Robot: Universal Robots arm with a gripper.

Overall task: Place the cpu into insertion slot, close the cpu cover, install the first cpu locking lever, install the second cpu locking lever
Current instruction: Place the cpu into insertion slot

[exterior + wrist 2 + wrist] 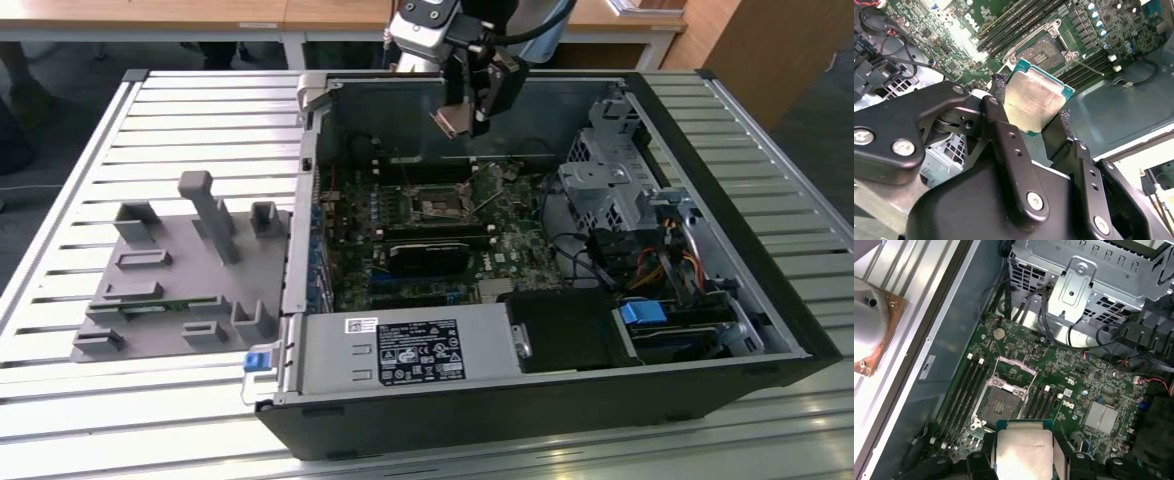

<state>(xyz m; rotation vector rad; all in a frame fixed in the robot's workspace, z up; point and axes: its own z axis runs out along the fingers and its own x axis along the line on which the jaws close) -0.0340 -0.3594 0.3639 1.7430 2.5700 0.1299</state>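
One step, the first, is underway: jaws are gripping the cpu by two edges over the case's far side, well above the uncovered insertion slot; placing is calling for a squared, level descent.

I count one computer case, one chip, one socket, one gripper with two fingers, one grey tray, one power supply box and eight long memory slots.

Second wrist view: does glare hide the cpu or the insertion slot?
Second wrist view: glare whitens a motherboard patch near the insertion slot, which is itself readable; the cpu has only mild sheen. First wrist view: the cpu's top washes pale.
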